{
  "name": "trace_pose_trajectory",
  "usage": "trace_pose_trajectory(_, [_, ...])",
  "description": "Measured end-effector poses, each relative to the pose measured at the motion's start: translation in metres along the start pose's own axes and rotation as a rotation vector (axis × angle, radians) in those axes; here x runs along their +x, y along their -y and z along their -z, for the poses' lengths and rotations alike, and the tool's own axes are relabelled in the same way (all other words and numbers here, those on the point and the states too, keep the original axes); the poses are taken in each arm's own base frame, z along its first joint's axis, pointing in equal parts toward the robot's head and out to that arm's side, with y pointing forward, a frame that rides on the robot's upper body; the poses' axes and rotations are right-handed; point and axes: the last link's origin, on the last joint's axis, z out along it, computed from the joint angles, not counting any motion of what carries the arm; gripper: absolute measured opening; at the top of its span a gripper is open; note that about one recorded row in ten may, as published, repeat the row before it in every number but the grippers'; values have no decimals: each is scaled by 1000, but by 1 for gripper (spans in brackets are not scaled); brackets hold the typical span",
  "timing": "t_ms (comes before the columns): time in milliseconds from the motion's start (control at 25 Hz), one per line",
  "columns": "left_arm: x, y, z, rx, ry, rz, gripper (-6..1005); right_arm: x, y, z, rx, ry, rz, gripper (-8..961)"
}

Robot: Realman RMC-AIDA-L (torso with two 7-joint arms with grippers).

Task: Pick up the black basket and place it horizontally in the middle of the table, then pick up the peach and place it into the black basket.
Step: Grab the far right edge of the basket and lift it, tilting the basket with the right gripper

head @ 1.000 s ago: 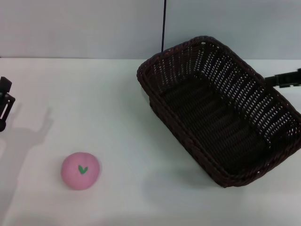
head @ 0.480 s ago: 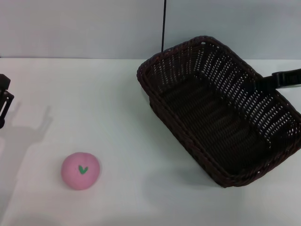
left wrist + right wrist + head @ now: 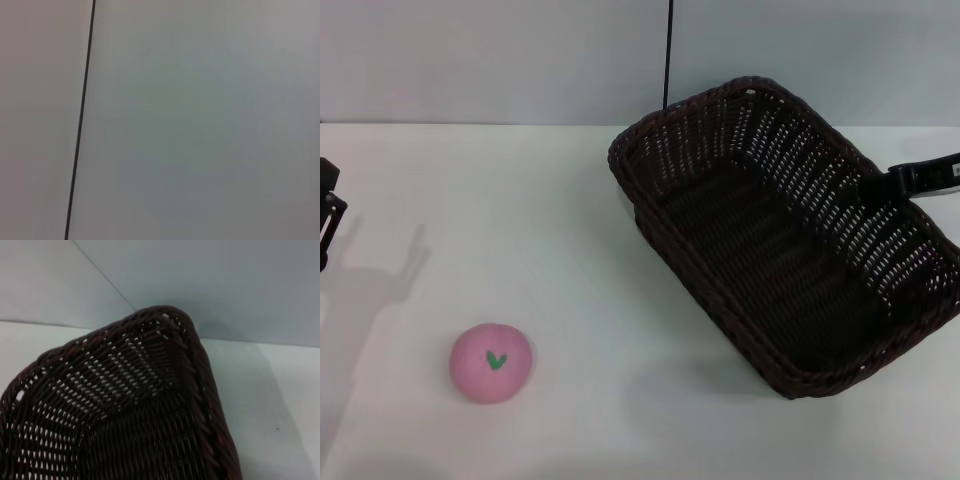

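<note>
The black basket (image 3: 790, 250) lies on the white table (image 3: 570, 220) at the right, turned diagonally, open side up and empty. My right gripper (image 3: 895, 181) reaches in from the right edge and sits at the basket's far right rim. The right wrist view shows one corner of the basket (image 3: 150, 405) close up, with table (image 3: 270, 390) beside it. The peach (image 3: 491, 362) sits on the table at the front left, far from both grippers. My left gripper (image 3: 326, 215) is at the left edge, only partly in view. The left wrist view shows only wall.
A thin black seam (image 3: 668, 50) runs down the grey back wall behind the basket; it also shows in the left wrist view (image 3: 80, 125). The left gripper's shadow (image 3: 380, 280) falls on the table above the peach.
My right gripper has moved down a little at the basket's right rim. The basket has shifted slightly left. The left gripper has drifted a little toward the left edge.
</note>
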Motion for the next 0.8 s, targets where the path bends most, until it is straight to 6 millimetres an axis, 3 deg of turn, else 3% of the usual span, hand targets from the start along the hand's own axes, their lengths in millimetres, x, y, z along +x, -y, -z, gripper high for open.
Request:
trace_pose_trajectory(200, [-1, 0, 0, 0, 6, 1, 805, 0, -1, -2, 3, -5, 6, 545])
trace_pose_trajectory(440, [-1, 0, 1, 3, 7, 7, 805, -5, -6, 7, 29, 23, 60, 301])
trace_pose_trajectory(800, [0, -1, 3, 8, 5, 11, 804, -11, -43, 21, -2, -104, 348, 166])
